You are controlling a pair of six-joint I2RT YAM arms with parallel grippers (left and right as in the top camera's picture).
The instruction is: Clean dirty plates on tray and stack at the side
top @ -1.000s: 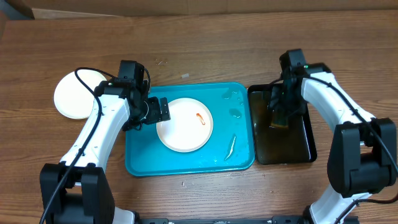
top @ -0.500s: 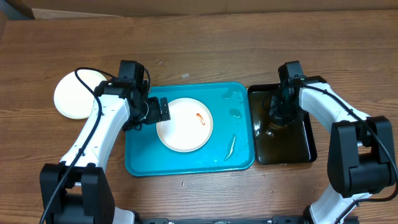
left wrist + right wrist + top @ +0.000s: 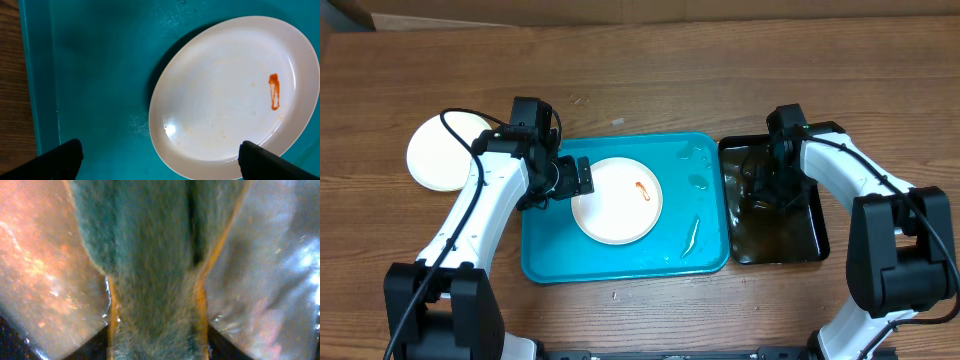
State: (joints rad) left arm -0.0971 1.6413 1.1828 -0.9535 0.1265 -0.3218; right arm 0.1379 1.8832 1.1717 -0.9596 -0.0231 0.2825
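A white plate [image 3: 616,200] with a red-orange smear [image 3: 642,190] lies in the turquoise tray [image 3: 625,262]. My left gripper [image 3: 578,177] is open over the plate's left rim; the left wrist view shows the plate [image 3: 230,95] between the wide-apart fingers [image 3: 160,160], touching neither. A pale plate [image 3: 442,152] lies on the table to the left of the tray. My right gripper [image 3: 772,185] is down in the black tub [image 3: 810,245], shut on a green and yellow sponge [image 3: 155,280] pressed into water. A third plate is not in view.
The tray holds water drops [image 3: 698,168] near its right side and a pale streak [image 3: 690,238]. The black tub sits against the tray's right edge. Bare wooden table lies behind and in front.
My right gripper has moved forward and down into the tub with the sponge. The left arm and the plates have not moved.
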